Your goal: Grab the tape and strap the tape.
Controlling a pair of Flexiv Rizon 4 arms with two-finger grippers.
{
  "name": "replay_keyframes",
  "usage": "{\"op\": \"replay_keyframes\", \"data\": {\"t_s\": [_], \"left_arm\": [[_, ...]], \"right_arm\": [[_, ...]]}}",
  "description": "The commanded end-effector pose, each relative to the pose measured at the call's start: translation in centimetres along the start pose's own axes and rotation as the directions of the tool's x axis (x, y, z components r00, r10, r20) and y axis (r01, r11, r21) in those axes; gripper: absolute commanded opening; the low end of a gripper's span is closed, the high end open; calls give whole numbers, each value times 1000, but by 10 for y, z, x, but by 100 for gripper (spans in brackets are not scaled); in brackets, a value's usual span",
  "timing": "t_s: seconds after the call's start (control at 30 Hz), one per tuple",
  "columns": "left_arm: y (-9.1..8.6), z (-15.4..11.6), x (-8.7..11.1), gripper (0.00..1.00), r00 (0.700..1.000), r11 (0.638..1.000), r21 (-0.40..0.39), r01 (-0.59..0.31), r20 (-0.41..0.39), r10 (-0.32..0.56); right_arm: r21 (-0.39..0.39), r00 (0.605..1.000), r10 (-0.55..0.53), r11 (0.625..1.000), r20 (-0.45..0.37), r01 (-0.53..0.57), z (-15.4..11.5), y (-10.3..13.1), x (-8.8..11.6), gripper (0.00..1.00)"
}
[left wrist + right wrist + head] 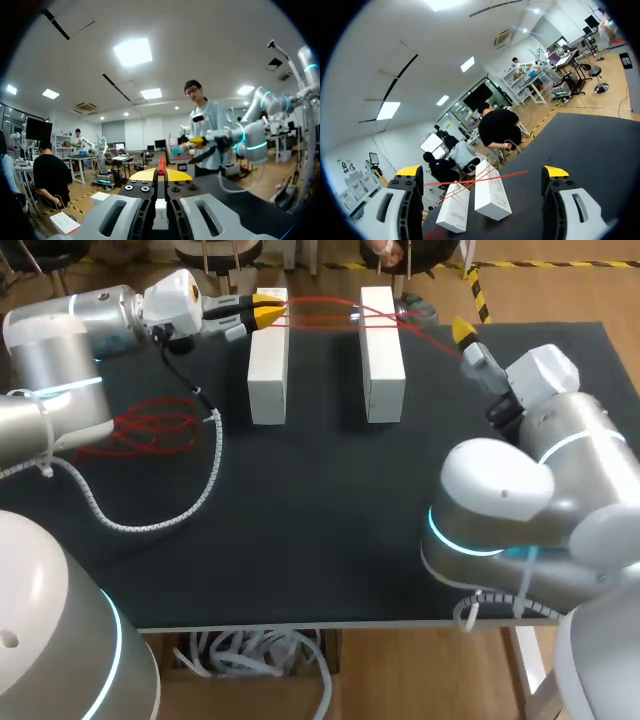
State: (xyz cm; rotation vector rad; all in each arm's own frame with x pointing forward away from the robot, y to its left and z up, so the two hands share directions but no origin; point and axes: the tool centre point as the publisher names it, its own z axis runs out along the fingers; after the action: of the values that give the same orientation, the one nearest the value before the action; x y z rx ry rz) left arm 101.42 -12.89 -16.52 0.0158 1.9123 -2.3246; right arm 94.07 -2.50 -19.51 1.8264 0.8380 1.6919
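Observation:
Two white blocks (267, 358) (381, 352) stand side by side at the back of the black table. Red tape (330, 312) runs in several strands across their tops. My left gripper (268, 312) is at the left block's far end, shut on the tape; in the left wrist view its yellow tips (160, 174) pinch the red tape (161, 164). My right gripper (467, 338) hovers right of the right block, open and holding nothing. In the right wrist view its gripper (482, 171) stands wide open, with both blocks (490, 192) (454, 207) and the tape strands (485, 177) ahead of it.
A loose heap of red tape (150, 430) lies on the table's left side under my left arm. A white spiral cable (160, 515) loops over the mat beside it. My right arm's gripper (197, 140) shows in the left wrist view.

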Motion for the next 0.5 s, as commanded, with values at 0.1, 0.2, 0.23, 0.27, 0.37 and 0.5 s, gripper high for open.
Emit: {"op": "replay_keyframes", "data": {"t_s": [0.1, 0.2, 0.23, 0.27, 0.37, 0.5], "left_arm": [[1, 0, 0, 0, 1000, 1000, 1, -1, 0, 1], [1, 0, 0, 0, 1000, 1000, 1, -1, 0, 1], [1, 0, 0, 0, 1000, 1000, 1, -1, 0, 1], [1, 0, 0, 0, 1000, 1000, 1, -1, 0, 1], [1, 0, 0, 0, 1000, 1000, 1, -1, 0, 1], [1, 0, 0, 0, 1000, 1000, 1, -1, 0, 1]], "right_arm": [[-41, 977, 184, 983, 111, -181, 6, -10, 0, 100], [-51, 926, 340, 940, 167, -336, 11, -16, -5, 100], [-60, 913, 371, 929, 169, -366, 12, -18, -5, 100], [-41, 886, 432, 901, 166, -431, 12, -17, -4, 100], [0, 812, 535, 835, 233, -550, 17, -13, 2, 100], [114, 716, 647, 716, 262, -689, 22, -1, 11, 100]]}}
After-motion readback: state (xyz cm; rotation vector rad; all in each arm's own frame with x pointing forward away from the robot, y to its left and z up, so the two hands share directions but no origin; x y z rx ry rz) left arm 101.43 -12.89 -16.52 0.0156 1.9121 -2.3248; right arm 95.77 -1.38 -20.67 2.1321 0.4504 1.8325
